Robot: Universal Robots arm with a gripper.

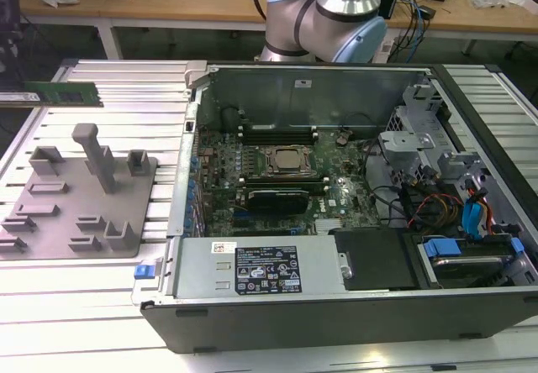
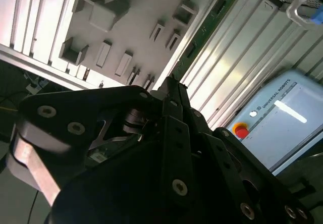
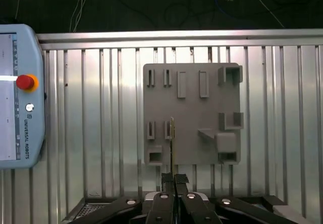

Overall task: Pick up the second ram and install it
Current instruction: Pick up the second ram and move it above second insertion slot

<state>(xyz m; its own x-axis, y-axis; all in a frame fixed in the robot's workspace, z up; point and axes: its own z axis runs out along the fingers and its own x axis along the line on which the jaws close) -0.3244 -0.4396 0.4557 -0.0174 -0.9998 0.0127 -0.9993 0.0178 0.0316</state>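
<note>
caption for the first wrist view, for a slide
Black claw clamps the thin green ram stick edge-on over a grey slotted holder plate

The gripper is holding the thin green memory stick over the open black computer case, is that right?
No, the place is wrong. The gripper holds the thin green memory stick over the grey slotted fixture plate on the ribbed metal table, as the first wrist view shows.

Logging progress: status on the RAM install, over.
Gripper shut on the second ram, stick held aloft near the grey fixture plate. Well apart from the open computer case. No obstruction seen around the stick.
</note>
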